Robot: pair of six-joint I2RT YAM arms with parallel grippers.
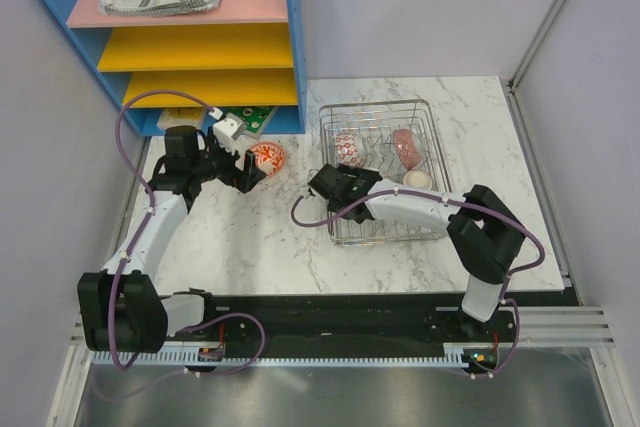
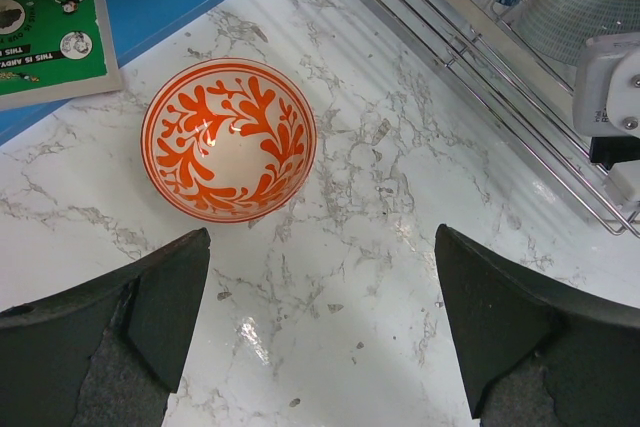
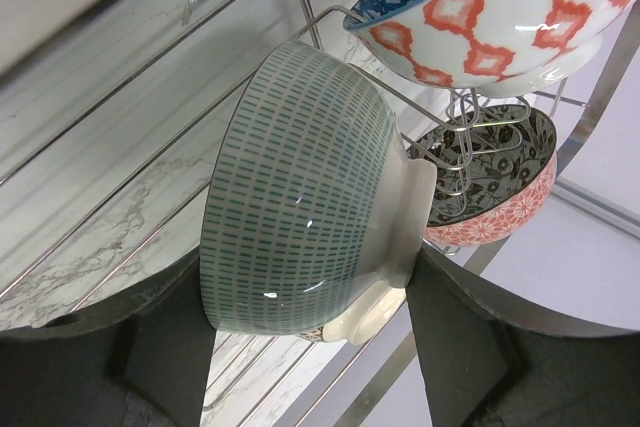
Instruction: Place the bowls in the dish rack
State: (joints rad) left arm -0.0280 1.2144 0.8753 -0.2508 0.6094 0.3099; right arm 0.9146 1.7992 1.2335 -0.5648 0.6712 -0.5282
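over the dish rack (image 1: 378, 105) we clamp the mesh bowl (image 3: 300, 187) on edge in the right gripper (image 3: 310, 297) to fit the tines (image 3: 462, 137); left gripper (image 2: 322, 247) gapes above the orange bowl (image 2: 228, 139).

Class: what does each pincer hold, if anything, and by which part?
Right pincer: the mesh-patterned bowl, clasped across its outer wall and foot. Left pincer: nothing; open.

My left arm stretches forward, left gripper (image 2: 320, 252) pointing rightward and partly down, jaws spread wide and empty. My right arm folds leftward, right gripper (image 3: 305, 292) clamping a mesh-patterned bowl (image 3: 300, 177) on its side.
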